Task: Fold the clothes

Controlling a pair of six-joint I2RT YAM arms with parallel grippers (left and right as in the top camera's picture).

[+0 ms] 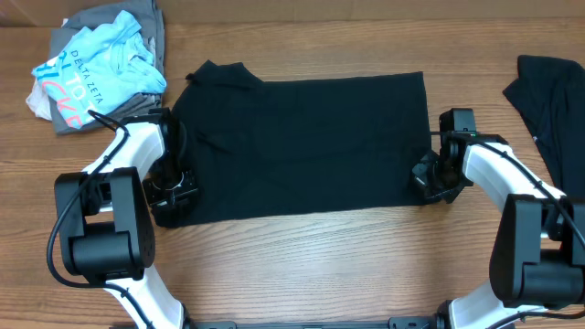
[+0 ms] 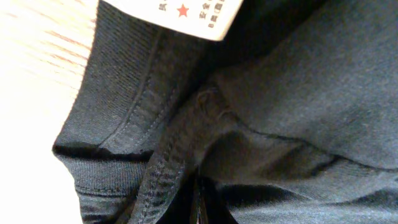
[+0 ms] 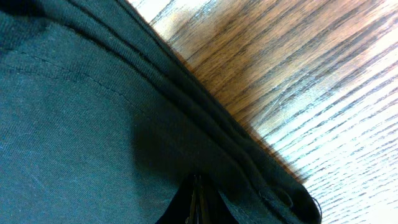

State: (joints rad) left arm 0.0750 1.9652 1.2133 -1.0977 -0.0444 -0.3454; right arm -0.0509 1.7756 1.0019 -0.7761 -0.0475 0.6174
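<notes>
Black knit crowds both wrist views, bunched right up against the fingertips. The left gripper (image 1: 172,194) is clamped on the black T-shirt (image 1: 302,146) at a ribbed, stitched edge just below its white tag (image 2: 180,14). The right gripper (image 1: 426,181) is closed on stacked layers of hem at the shirt's opposite end.

The shirt lies spread flat on the table (image 1: 320,265). Holding both of its ends near the front edge probably lets the two arms pull that edge evenly toward the front and lay it flat.

Each arm reaches in from the shirt's near side, forearm angled inward and wrist tipped down onto the cloth.

A pale blue and grey pile of clothes (image 1: 96,64) sits off the shirt's far left corner. Another dark garment (image 1: 553,100) lies well apart beyond its right end.
</notes>
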